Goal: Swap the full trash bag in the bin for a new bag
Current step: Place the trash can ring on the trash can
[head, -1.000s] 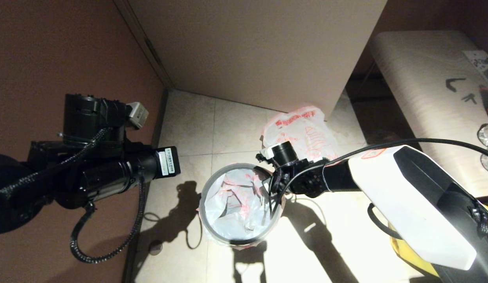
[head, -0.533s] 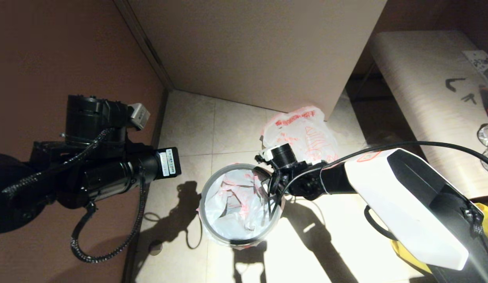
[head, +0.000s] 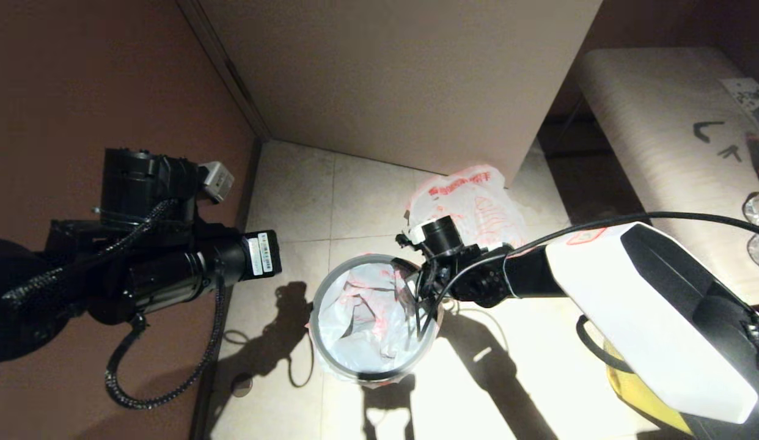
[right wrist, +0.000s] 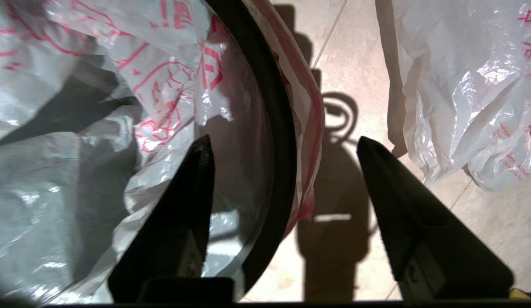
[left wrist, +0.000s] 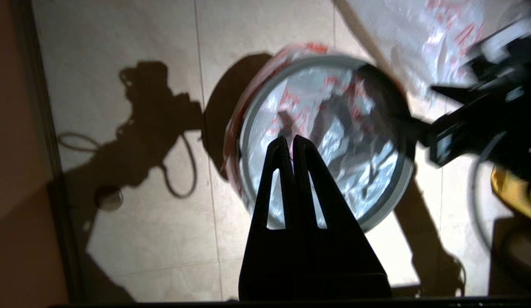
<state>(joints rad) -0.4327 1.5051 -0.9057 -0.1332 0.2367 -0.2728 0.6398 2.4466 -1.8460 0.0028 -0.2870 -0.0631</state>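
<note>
The black bin [head: 315,318] with its grey ring rim [left wrist: 391,204] stands on the tiled floor. The limp new bag [head: 367,327] lines its inside, and its red edges hang over the rim [right wrist: 278,128]. My right gripper [right wrist: 282,145] is open and straddles the bin's right rim, one finger inside over the new bag [right wrist: 56,171] and one outside. The bulging full trash bag [head: 477,201] lies on the floor behind the bin, and the right wrist view shows it [right wrist: 462,85] too. My left gripper [left wrist: 290,139] is shut and empty, held high above the bin.
A beige cabinet [head: 404,79] stands right behind the full bag. A brown wall [head: 80,73] runs along the left. A yellow bag [head: 636,391] lies under my right arm. A pale bench [head: 660,134] holding small items is at the right.
My right arm has swayed a little over the bin's rim. The bin, both bags and my left arm have not moved.
</note>
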